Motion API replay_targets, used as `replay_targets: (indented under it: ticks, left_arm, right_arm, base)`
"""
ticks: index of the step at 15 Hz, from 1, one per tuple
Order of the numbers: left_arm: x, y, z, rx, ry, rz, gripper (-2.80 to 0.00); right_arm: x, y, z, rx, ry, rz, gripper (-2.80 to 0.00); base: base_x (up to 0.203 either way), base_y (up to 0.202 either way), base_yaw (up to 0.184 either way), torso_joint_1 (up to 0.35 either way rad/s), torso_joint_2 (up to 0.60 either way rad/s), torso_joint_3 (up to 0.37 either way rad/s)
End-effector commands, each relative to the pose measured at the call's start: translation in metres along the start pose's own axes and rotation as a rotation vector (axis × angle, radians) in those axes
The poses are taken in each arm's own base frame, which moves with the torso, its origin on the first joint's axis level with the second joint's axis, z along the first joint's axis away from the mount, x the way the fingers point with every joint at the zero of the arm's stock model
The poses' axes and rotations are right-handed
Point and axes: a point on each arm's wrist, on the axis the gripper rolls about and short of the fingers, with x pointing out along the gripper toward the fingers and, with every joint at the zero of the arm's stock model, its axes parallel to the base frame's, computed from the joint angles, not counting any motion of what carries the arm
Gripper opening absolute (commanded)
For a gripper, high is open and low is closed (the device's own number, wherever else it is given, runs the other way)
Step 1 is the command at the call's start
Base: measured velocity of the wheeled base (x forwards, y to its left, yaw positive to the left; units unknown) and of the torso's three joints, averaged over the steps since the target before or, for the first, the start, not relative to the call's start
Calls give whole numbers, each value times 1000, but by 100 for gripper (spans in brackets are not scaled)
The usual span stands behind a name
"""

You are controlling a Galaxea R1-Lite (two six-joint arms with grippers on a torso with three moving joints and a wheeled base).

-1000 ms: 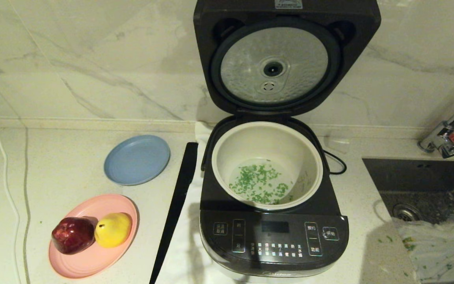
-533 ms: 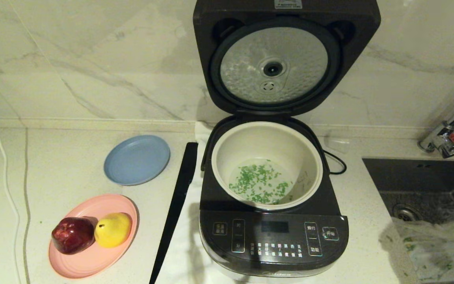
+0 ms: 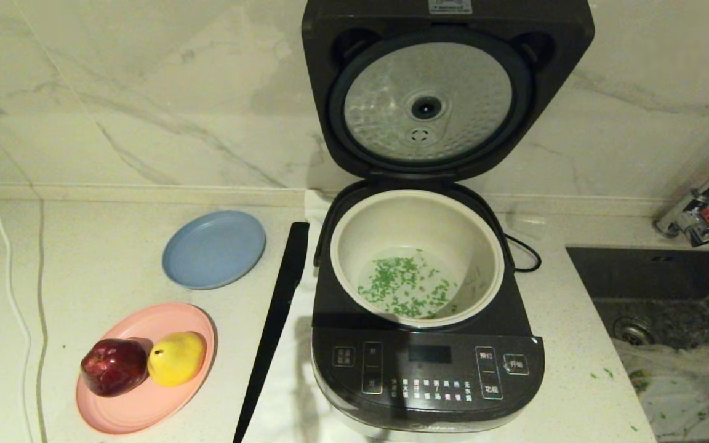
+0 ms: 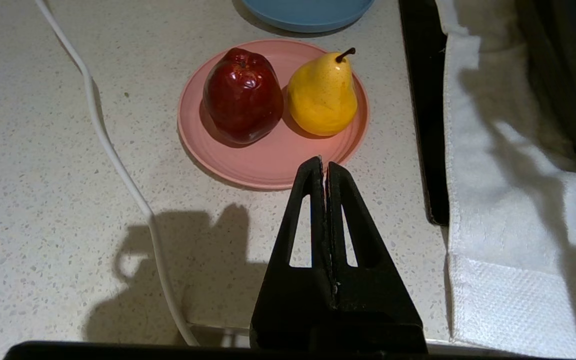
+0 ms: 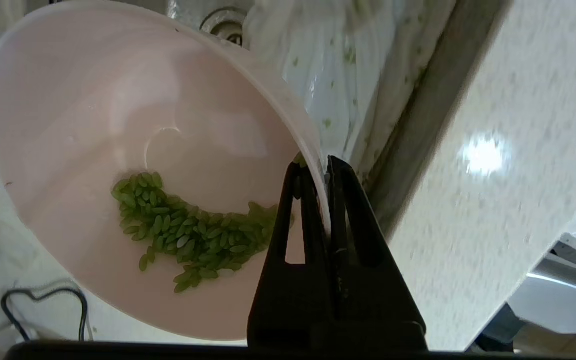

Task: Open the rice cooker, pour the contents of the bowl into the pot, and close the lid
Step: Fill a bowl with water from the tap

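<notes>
The rice cooker point(image 3: 427, 344) stands mid-table against the back wall, its lid point(image 3: 447, 86) raised upright and the pot point(image 3: 417, 255) exposed, green grains point(image 3: 407, 286) scattered on its bottom. The right pincer point(image 5: 318, 167) is clamped on the rim of the bowl point(image 5: 133, 165), which is tilted with a clump of green grains point(image 5: 188, 235) inside, near the sink point(image 5: 228, 20). The left pincer point(image 4: 324, 167) hangs closed and empty over the table's front-left part, just beside the pink plate point(image 4: 268, 165) carrying an apple point(image 4: 242, 95) and a pear point(image 4: 322, 94).

Dim warm light, hard shadows, motion-blurred right wrist view.
</notes>
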Motion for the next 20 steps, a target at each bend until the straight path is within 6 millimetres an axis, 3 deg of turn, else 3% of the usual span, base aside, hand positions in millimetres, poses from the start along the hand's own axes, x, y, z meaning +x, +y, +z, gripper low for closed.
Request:
replay_targets:
  ticks: [1, 7, 20]
  left_arm:
    - [0, 0, 0, 0, -1, 1, -280]
    - [0, 0, 0, 0, -1, 1, -280]
    - [0, 0, 0, 0, -1, 1, -280]
  right_arm:
    - [22, -9, 13, 20, 29, -8, -280]
    - [42, -2, 34, -6, 20, 11, -280]
    - [94, 11, 45, -15, 79, 22, -280]
  base:
    - [0, 0, 0, 0, 0, 0]
    - [0, 0, 0, 0, 0, 0]
    - [0, 0, 0, 0, 0, 0]
